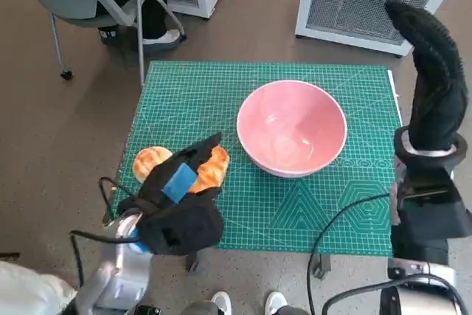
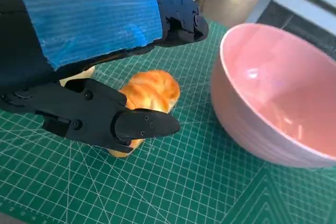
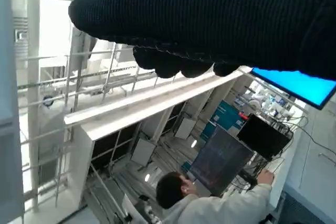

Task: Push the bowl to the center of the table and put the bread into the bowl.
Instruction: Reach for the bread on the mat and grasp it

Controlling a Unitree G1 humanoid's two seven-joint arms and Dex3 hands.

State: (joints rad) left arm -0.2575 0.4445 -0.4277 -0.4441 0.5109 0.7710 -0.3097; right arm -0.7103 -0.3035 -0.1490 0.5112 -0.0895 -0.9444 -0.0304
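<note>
On the green mat [image 1: 221, 94], the pink bowl [image 1: 292, 127] sits a little to 3 o'clock of centre, upright. At its 9 o'clock lie two pieces of bread, one near the mat's left edge, the other close to the bowl. The left hand [image 1: 181, 208] hangs over the bread from 6 o'clock, fingers [image 2: 147, 123] spread on either side of the piece by the bowl, not clamped on it. The right hand [image 1: 435, 79] is raised off the table at 3 o'clock, fingers bent, holding nothing. A person [image 3: 210, 203] sits at a screen.
</note>
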